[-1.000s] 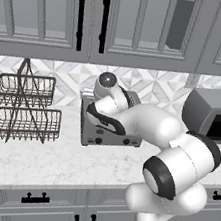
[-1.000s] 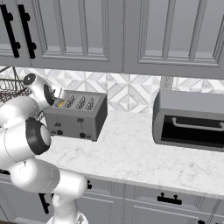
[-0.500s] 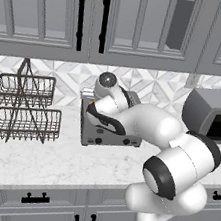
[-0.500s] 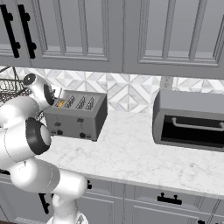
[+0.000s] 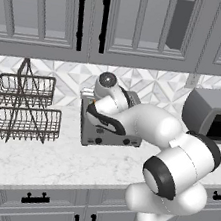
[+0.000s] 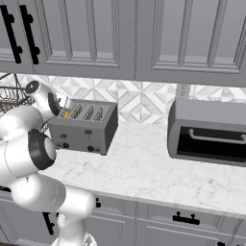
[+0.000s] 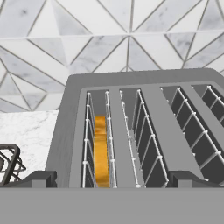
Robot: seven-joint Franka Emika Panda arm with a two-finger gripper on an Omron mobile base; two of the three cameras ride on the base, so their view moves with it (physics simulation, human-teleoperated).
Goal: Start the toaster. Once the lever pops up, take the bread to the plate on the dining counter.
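Observation:
The grey toaster (image 5: 109, 138) stands on the marble worktop against the tiled wall, also seen as toaster (image 6: 86, 129). In the hand view I look down on the toaster (image 7: 148, 83) and into its slots. The bread (image 7: 100, 148), a golden slice, sits low in the leftmost slot; its orange edge shows as bread (image 6: 66, 114). My gripper (image 7: 113, 180) hangs open just above the toaster's front edge with nothing between its fingers (image 7: 40, 178). The arm's hand (image 6: 52, 103) is at the toaster's left end. The plate and the dining counter are out of view.
A larger toaster oven (image 5: 214, 117) stands to the right, also seen as toaster oven (image 6: 209, 132). A two-tier wire basket (image 5: 24, 110) stands to the left, close to the hand. Wall cabinets (image 5: 96, 19) hang above. The worktop's front edge (image 6: 158, 199) runs below.

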